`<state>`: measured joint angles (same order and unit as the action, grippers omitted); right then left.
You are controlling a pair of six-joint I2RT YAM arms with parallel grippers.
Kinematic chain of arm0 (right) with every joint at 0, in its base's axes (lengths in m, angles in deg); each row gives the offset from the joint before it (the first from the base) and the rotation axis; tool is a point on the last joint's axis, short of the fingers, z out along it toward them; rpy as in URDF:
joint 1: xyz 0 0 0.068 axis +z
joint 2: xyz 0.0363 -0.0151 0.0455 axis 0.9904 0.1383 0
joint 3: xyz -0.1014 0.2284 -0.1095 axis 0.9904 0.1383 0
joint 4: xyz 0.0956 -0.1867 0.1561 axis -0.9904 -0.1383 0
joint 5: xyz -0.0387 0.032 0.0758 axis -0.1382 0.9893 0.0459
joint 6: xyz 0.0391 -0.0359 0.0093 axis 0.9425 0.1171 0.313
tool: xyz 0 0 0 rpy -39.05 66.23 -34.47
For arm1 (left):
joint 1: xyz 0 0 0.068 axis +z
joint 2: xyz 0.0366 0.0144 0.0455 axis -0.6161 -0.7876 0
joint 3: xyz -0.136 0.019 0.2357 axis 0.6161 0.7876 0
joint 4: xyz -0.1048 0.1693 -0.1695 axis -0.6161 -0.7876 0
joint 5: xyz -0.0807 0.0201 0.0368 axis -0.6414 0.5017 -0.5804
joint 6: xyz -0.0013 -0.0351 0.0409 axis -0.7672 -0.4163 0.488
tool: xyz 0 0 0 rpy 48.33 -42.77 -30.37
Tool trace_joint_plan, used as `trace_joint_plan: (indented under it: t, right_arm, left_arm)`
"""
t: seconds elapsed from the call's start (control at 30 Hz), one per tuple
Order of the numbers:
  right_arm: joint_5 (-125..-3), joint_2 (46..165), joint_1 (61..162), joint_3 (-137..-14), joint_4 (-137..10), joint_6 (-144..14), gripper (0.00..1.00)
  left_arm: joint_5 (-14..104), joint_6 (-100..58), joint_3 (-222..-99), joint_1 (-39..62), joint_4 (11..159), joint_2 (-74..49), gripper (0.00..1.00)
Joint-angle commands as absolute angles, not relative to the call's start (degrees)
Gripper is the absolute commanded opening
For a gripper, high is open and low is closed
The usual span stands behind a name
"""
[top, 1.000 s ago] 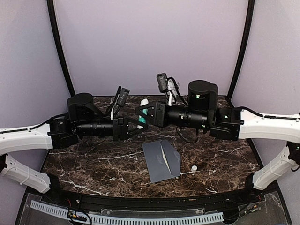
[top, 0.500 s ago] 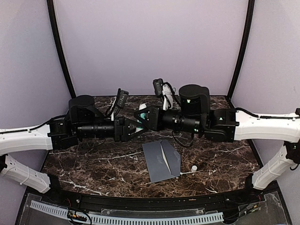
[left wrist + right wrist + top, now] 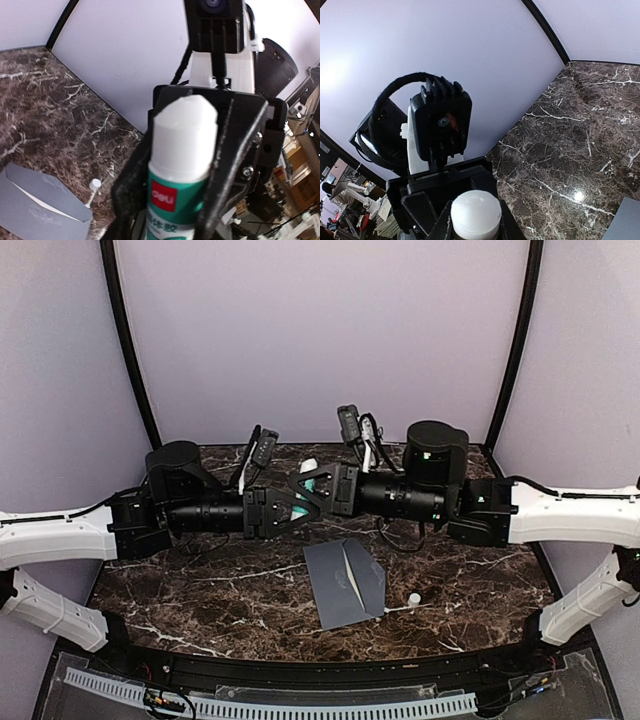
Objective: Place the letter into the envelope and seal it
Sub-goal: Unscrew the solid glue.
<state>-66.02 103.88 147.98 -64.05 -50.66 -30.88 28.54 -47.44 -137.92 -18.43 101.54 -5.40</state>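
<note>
Right gripper [image 3: 305, 483] fingers clamp the white-capped green glue stick [image 3: 183, 145], left gripper [image 3: 296, 506] fingers flank it, grip unclear; slate-grey paper envelope [image 3: 343, 585] lies below on the counter [image 3: 200, 590], slightly rightward.

Slate-grey envelope [image 3: 335, 585], white-veined dark marble table [image 3: 200, 590], white-and-green glue stick [image 3: 182, 150], red logo [image 3: 162, 195]

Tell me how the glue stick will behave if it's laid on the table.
The glue stick looks a smooth round plastic tube, so laid flat on the table it would probably roll. It seems rigid and likely light; its glossy label may slip under a light grip.
</note>
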Motion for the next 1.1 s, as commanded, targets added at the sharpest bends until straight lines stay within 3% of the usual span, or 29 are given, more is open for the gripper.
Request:
trace_joint_plan:
  t: [0.0, 0.1, 0.23, 0.37, 0.6, 1.07]
  right_arm:
    - [-64.12, 102.03, 147.69, -62.94, -46.41, -30.28, 0.08]
    - [-64.08, 101.62, 147.63, -62.59, -46.00, -30.18, 0.08]
    - [-63.80, 101.41, 147.55, -62.19, -45.53, -30.02, 0.16]
    - [-63.31, 101.41, 147.54, -62.17, -46.12, -29.98, 0.29]
    - [-61.48, 101.27, 147.61, -61.78, -46.47, -29.94, 0.42]
    - [-59.02, 101.83, 146.19, -61.94, -46.19, -27.82, 0.31]
  left_arm:
    - [27.31, -48.04, -137.85, -18.37, 103.92, -5.33, 0.27]
    - [27.35, -48.36, -137.71, -18.31, 103.82, -5.39, 0.13]
    - [27.82, -48.84, -137.50, -18.35, 104.07, -5.21, 0.04]
    - [30.05, -49.08, -136.99, -18.26, 104.82, -4.17, 0.00]
    - [33.22, -49.30, -135.69, -17.90, 106.05, -2.25, 0.00]
    - [27.39, -47.88, -134.40, -17.78, 109.21, -2.15, 0.00]
